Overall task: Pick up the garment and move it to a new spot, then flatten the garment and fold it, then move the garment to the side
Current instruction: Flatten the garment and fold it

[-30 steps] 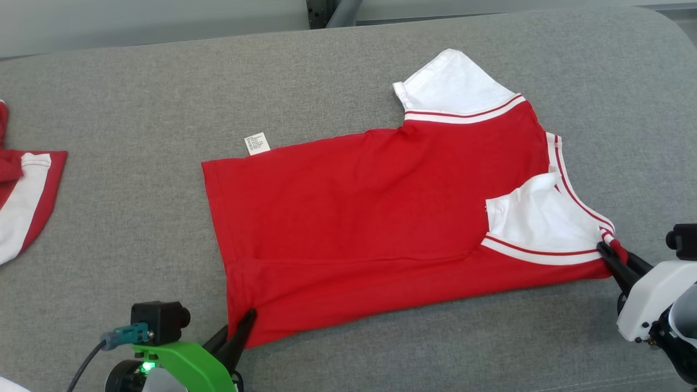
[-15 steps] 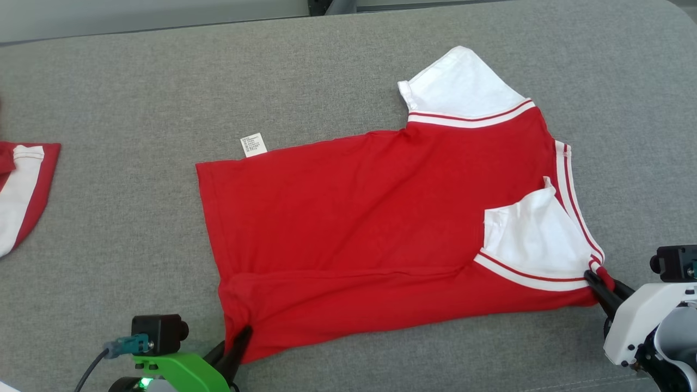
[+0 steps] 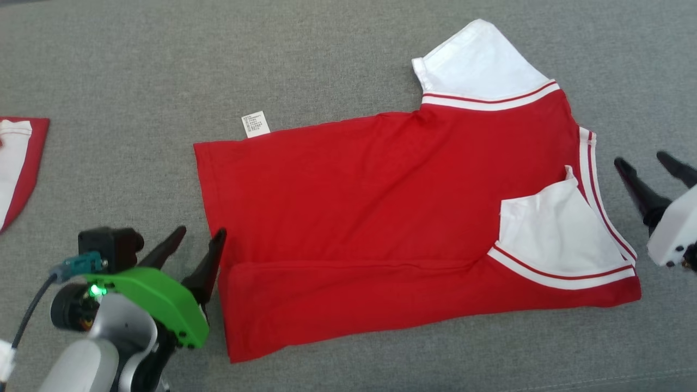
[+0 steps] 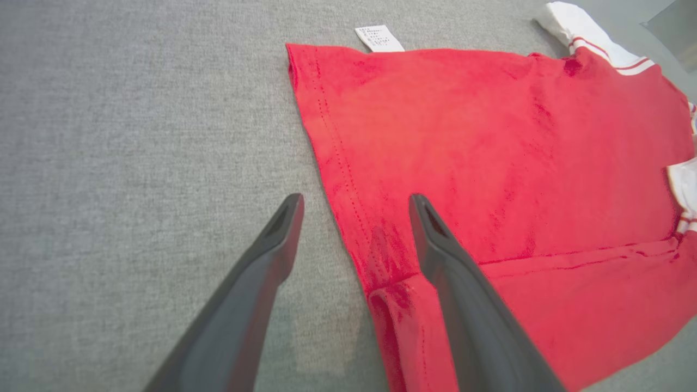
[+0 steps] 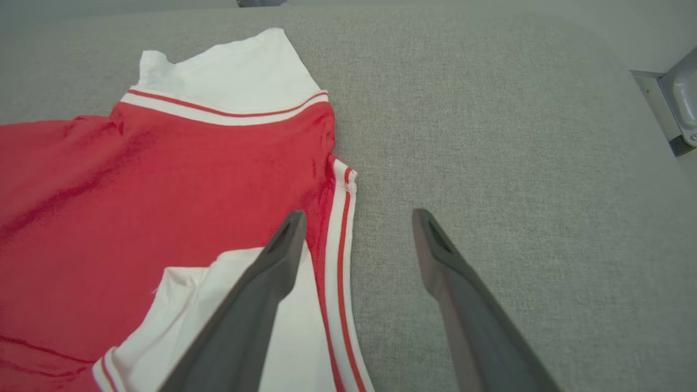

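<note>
Now, left hand [image 3: 201,231] with fingers spread wide, gripping nothing, low over the grey tabletop [image 3: 326,54]; right at its right finger, the hem edge of the red garment [image 3: 381,207], touching or not impossible to tell; in the left wrist view, that finger above red cloth, the other above bare grey fabric; right hand [image 3: 640,158] likewise wide open and empty; beside its left finger, the striped neckline [image 3: 591,179], with its right finger out over bare tabletop; between the two hands, garment lying flat on the tabletop, its near long edge folded over onto itself in a band from the left hand's side toward the right hand's side; white sleeve [image 3: 552,231] turned in onto the red body, close to the right hand's left finger; second white sleeve [image 3: 484,62] sticking out further off, beyond that hand's fingertips; white care label [image 3: 255,124] peeking from the far edge, ahead of the left hand; well apart on the left hand's outer side, part of a red-and-white cloth [image 3: 16,163].
</note>
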